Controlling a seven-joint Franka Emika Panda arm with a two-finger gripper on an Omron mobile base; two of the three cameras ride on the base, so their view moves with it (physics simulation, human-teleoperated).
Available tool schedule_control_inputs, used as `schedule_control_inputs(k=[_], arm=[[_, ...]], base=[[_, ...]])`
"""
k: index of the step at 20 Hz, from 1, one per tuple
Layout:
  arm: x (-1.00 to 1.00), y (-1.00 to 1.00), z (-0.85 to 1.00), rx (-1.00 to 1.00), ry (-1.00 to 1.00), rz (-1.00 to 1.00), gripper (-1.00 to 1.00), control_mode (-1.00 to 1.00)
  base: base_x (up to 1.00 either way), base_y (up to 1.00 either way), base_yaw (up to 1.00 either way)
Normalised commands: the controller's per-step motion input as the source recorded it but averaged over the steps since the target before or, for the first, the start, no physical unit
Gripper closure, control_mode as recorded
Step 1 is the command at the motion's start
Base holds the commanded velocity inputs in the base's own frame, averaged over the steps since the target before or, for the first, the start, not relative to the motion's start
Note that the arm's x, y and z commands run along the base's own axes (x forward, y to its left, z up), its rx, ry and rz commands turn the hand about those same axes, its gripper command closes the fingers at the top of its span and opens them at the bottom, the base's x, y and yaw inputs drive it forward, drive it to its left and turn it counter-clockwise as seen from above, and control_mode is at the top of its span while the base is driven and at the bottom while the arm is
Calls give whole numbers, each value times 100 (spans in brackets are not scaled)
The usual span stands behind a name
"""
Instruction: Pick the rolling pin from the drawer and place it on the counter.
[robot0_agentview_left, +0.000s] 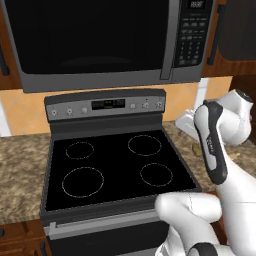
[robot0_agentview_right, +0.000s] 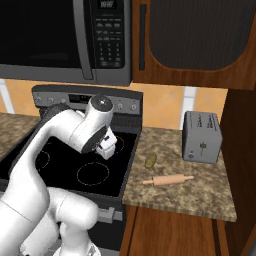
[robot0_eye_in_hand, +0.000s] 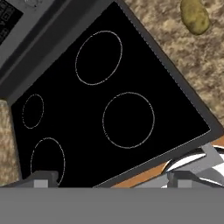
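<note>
The rolling pin (robot0_agentview_right: 167, 180), a slim tan rod, lies flat on the granite counter (robot0_agentview_right: 200, 197) to the right of the stove, in front of the toaster. My gripper (robot0_agentview_right: 109, 151) hangs over the black stove top, well to the left of the pin and apart from it. In the hand view the gripper (robot0_eye_in_hand: 112, 177) looks down on the stove with its fingertips (robot0_eye_in_hand: 41, 177) spread wide and nothing between them, so it is open. Reddish-brown wood (robot0_agentview_right: 170, 235) shows under the counter's front edge; I cannot tell whether that is the drawer or how it stands.
The black stove top (robot0_agentview_right: 95, 170) with ring marks lies under the hand. A small yellow-green lump (robot0_agentview_right: 151, 160) sits on the counter near the stove's edge. The grey toaster (robot0_agentview_right: 202, 136) stands at the back. The microwave (robot0_agentview_right: 65, 35) hangs above.
</note>
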Motion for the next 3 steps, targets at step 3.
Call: schedule_control_inputs(k=[3], arm=[[-2,-2,5,7,-33,34,-100,-100]], base=[[0,0,0]])
